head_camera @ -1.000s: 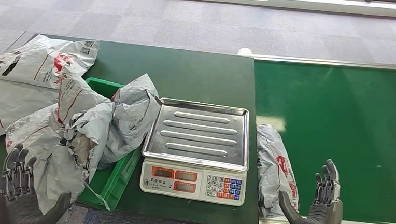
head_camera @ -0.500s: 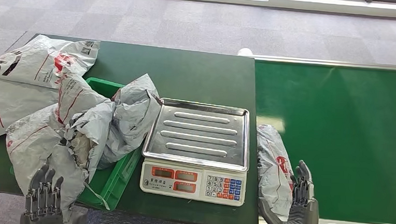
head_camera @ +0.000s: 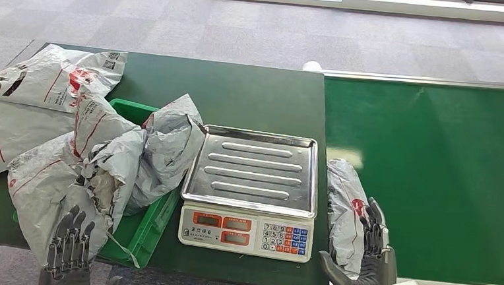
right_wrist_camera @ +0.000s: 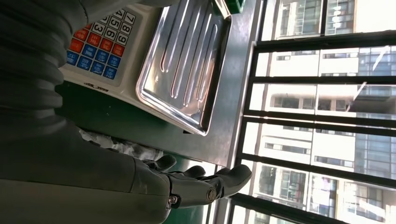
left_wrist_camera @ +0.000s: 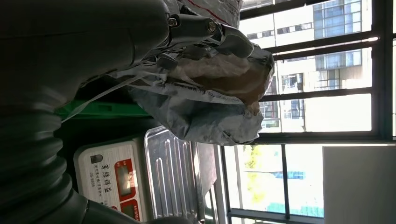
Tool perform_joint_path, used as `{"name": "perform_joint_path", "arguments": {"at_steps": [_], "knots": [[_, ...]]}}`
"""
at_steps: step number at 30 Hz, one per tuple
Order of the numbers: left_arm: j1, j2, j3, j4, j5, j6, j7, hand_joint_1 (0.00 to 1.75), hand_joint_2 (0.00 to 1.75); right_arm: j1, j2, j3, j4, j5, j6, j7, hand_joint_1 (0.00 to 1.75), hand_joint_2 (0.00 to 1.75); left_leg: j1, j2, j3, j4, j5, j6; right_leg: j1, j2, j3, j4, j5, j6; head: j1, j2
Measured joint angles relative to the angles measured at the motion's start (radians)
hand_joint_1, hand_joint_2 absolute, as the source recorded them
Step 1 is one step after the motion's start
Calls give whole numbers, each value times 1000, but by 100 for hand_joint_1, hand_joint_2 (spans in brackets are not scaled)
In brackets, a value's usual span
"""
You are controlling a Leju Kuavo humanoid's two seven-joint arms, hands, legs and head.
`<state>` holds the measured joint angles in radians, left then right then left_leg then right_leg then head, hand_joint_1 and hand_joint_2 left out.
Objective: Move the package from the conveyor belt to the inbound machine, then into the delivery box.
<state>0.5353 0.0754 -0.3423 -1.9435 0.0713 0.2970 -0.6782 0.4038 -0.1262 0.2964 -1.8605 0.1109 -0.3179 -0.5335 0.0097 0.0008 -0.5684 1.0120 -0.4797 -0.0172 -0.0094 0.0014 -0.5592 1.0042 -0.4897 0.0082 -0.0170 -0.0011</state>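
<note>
right hand (head_camera: 365, 265) upright, fingers spread, cupping the package's side, no grip | left hand (head_camera: 70, 245) raised, fingers apart, empty | package (head_camera: 347, 211) on conveyor belt (head_camera: 432, 173) edge beside scale (head_camera: 250, 188)

floor (head_camera: 243, 29): grey carpet tiles | table (head_camera: 252, 96): dark green | windows (right_wrist_camera: 322, 116): bright, buildings outside

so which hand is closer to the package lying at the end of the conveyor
The right. The right hand is up against the package, fingers along its belt side. The left hand is far off beyond the scale, by the green bin's heap of bags.
</note>
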Motion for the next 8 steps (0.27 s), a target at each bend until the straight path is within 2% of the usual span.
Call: {"name": "perform_joint_path", "arguments": {"at_steps": [8], "knots": [[-21,-27,30,6,1,-120,5,0,175,-10,2,0,17,5,-15,-1,0,175,0,0,0,0,0,0,0,0,0,0,0,0,0,0]]}}
